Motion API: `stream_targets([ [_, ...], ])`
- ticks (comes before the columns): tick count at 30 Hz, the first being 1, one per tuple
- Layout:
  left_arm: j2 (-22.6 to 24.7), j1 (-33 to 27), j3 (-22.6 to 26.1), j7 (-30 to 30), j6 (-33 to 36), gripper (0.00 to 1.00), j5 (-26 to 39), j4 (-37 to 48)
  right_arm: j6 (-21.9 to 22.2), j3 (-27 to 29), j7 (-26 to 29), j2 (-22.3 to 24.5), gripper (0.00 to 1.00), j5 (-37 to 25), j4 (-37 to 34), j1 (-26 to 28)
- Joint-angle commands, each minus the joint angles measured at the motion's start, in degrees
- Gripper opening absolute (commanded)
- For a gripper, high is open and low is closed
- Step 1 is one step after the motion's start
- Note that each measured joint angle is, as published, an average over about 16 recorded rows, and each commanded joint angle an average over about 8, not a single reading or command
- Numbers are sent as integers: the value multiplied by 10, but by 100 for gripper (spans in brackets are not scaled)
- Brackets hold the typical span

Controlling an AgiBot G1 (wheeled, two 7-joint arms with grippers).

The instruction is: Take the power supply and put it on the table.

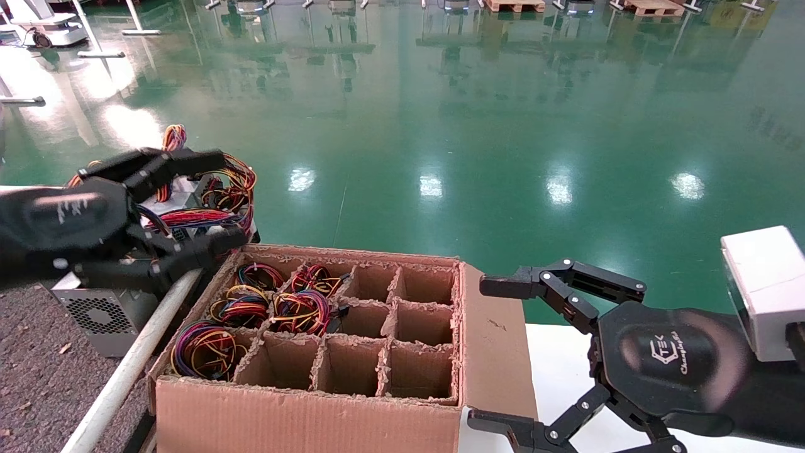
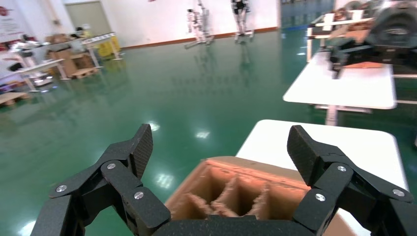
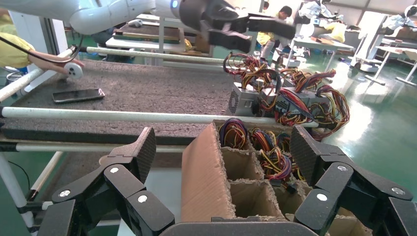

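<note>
A silver-grey power supply [image 1: 104, 318] with a perforated side stands on the rough dark table [image 1: 31, 377] beside the white rail [image 1: 126, 371]. Its red, orange and yellow wires [image 1: 207, 217] lie bundled over further silver units [image 3: 246, 101] behind it. My left gripper [image 1: 204, 201] hovers open just above these wires with nothing between its fingers; the left wrist view shows it [image 2: 221, 147] holding nothing. My right gripper [image 1: 490, 352] is open and holds nothing, over the white top to the right of the carton, and the right wrist view shows it [image 3: 223, 147] the same way.
A cardboard carton [image 1: 314, 409] with dividers sits between table and white top [image 1: 566, 352]. Its left cells hold units with purple and red wire bundles [image 1: 302, 311]. A phone [image 3: 77, 95] and a person's hand [image 3: 54, 64] are on the table's far side.
</note>
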Motion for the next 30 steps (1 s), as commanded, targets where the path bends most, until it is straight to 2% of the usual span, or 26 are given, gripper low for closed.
stream_targets([
  [1, -3, 17, -7, -10, -2, 100, -3, -27, 0, 0, 0, 0, 100, 0, 0, 0],
  [19, -27, 161, -66, -95, -18, 100, -29, -256, 0, 0, 0, 0, 100, 0, 0, 0],
  [24, -30, 176, -73, -102, -20, 100, -33, -281, 0, 0, 0, 0, 100, 0, 0, 0],
  [30, -29, 172, -72, -100, -20, 100, -33, -274, 0, 0, 0, 0, 100, 0, 0, 0],
])
